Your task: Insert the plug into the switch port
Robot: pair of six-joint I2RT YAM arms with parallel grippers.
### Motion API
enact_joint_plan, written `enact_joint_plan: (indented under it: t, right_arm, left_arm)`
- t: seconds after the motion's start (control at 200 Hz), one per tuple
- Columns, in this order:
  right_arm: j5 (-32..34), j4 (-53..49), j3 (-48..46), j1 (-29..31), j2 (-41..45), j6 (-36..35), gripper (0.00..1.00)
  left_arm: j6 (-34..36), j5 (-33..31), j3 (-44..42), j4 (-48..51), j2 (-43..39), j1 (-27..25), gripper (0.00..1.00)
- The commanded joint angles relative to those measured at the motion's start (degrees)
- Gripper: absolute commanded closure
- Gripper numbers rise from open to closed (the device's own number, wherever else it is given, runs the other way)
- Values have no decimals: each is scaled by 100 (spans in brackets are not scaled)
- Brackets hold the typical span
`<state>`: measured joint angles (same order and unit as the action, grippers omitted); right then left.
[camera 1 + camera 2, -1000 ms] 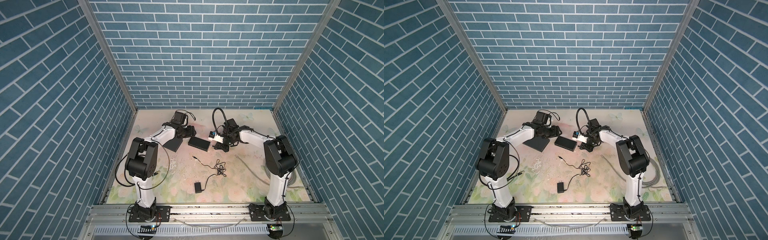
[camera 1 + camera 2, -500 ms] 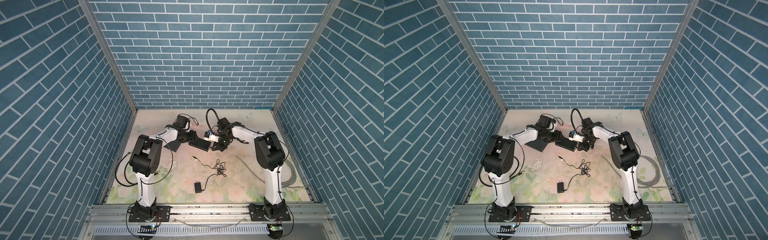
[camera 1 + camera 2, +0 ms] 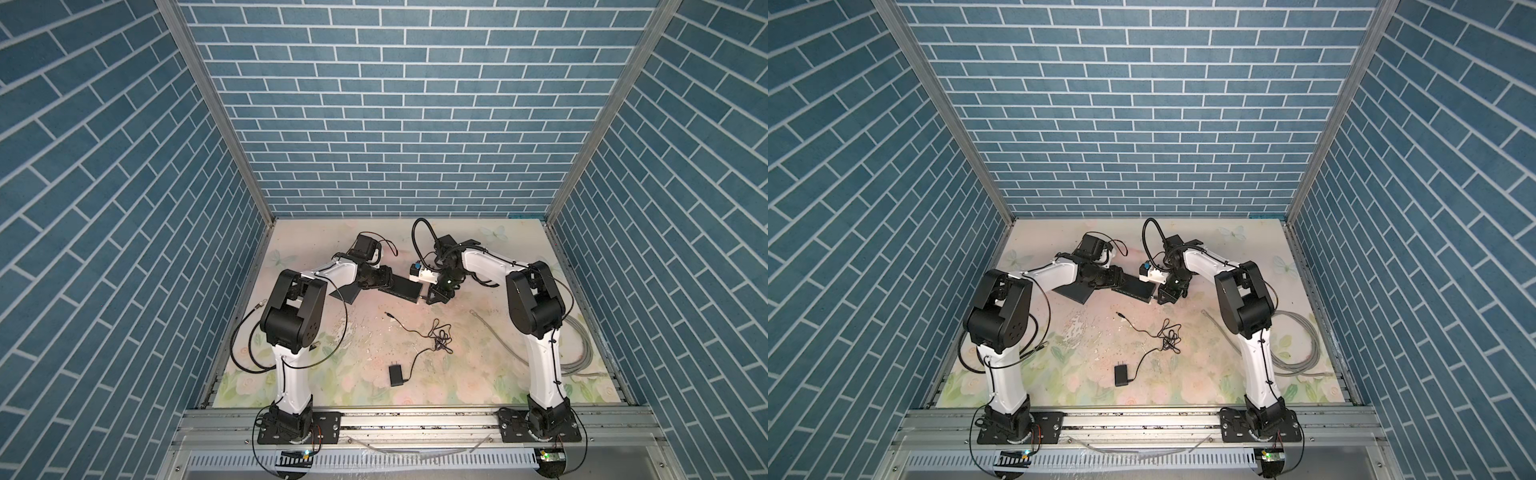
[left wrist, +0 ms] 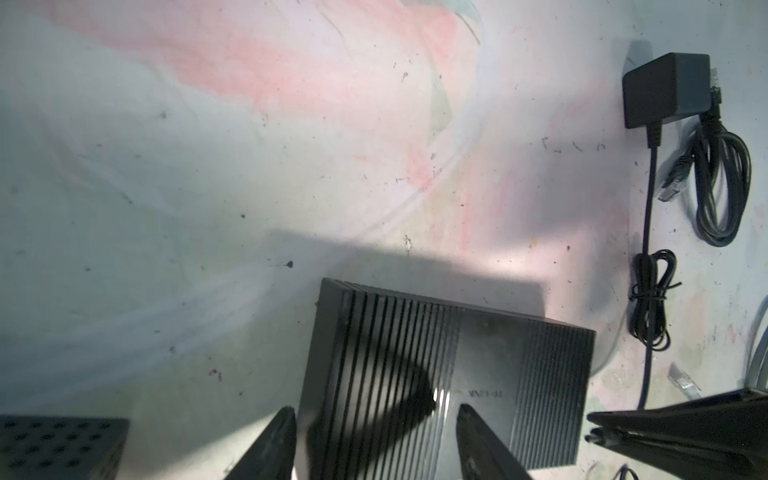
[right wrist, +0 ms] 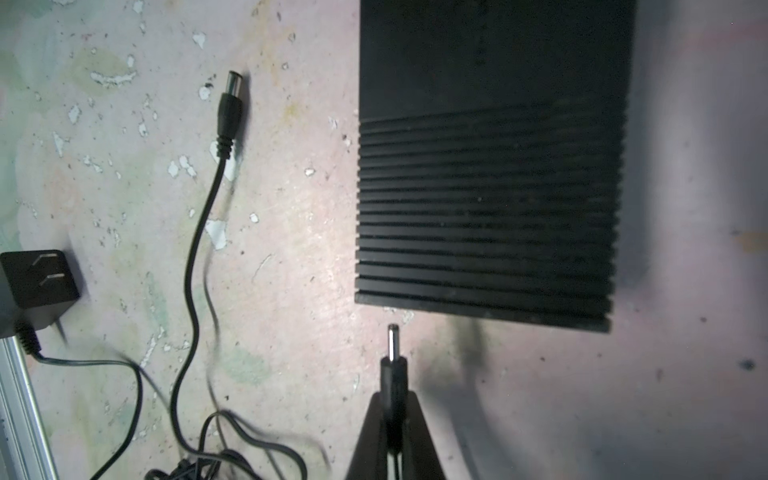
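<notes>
switch (image 5: 486, 187): black, ribbed | mat (image 3: 353, 374): pale floral (flaking) | walls (image 3: 395, 124): blue brick

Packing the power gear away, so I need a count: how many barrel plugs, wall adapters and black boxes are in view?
Barrel plugs: 2 (held plug in the right end effector, loose plug on the table)
Wall adapters: 2
Black boxes: 2 (switch, perforated box)
Total: 6

Left arm (image 3: 291, 316), right arm (image 3: 536, 307): white link shells, bulky black joint housings. Black cables (image 3: 413, 237) loop along both. Black bolted base plates (image 3: 328, 432). Left hand (image 4: 374, 415), right hand (image 5: 393, 399): black, tapered wedge fingers (image 4: 272, 451). White-blue module (image 3: 419, 271) by right wrist.
</notes>
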<state>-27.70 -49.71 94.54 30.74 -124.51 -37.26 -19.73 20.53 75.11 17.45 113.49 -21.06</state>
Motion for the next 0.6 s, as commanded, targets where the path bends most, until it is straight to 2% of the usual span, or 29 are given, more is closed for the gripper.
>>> enact_joint_plan:
  t: [0.0,0.22,0.35,0.45,0.595]
  right_arm:
    - [87,-383,-98,-24,187,85,100]
    - [268,-497,287,-97,-74,358,100]
    - [93,-451,406,-95,-74,391,100]
    - [59,-568,601,-97,-378,470,100]
    - [6,-672,718,-86,-539,508,100]
  left_arm:
    - [80,-87,-49,92,112,-43,37]
    - [237,-79,9,114,107,-65,39]
    - [471,-103,139,212,129,-66,39]
    - [620,-99,205,264,138,-77,39]
    - [549,-61,124,38,85,-91,38]
